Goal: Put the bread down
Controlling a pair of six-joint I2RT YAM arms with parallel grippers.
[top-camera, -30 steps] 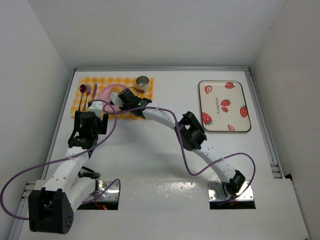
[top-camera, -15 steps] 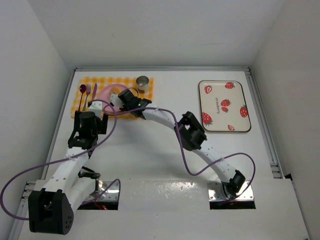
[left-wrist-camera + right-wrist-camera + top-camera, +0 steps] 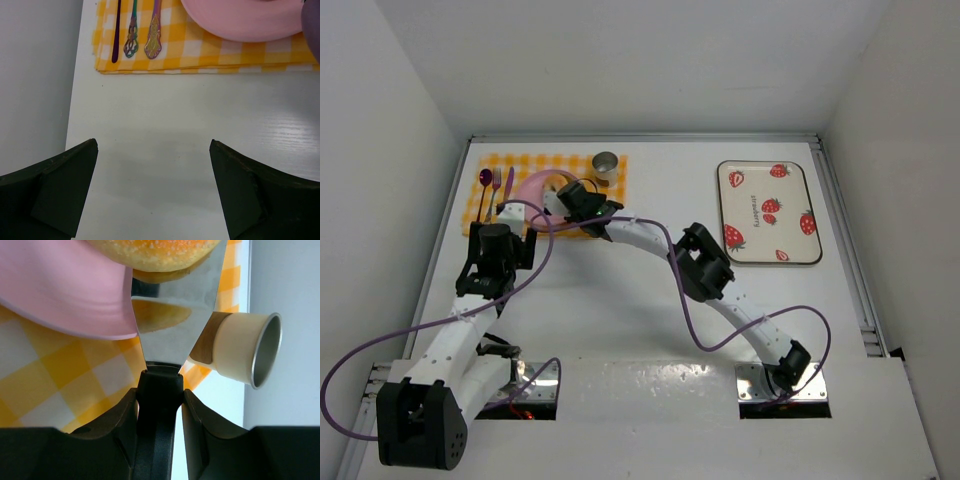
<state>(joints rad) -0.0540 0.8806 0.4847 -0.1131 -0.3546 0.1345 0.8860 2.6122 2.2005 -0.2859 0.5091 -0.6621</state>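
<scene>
Bread (image 3: 155,252) sits on the spatula (image 3: 175,325) blade over the pink plate (image 3: 60,295). My right fingers (image 3: 116,427) are clenched on the spatula's handle, and my left fingers (image 3: 55,185) are spread and empty. Next, I reckon, I tilt the blade and slide the bread onto the plate.

one bread (image 3: 155,250), one spatula (image 3: 170,325), one plate (image 3: 245,25), three cutlery pieces (image 3: 132,40)
</scene>
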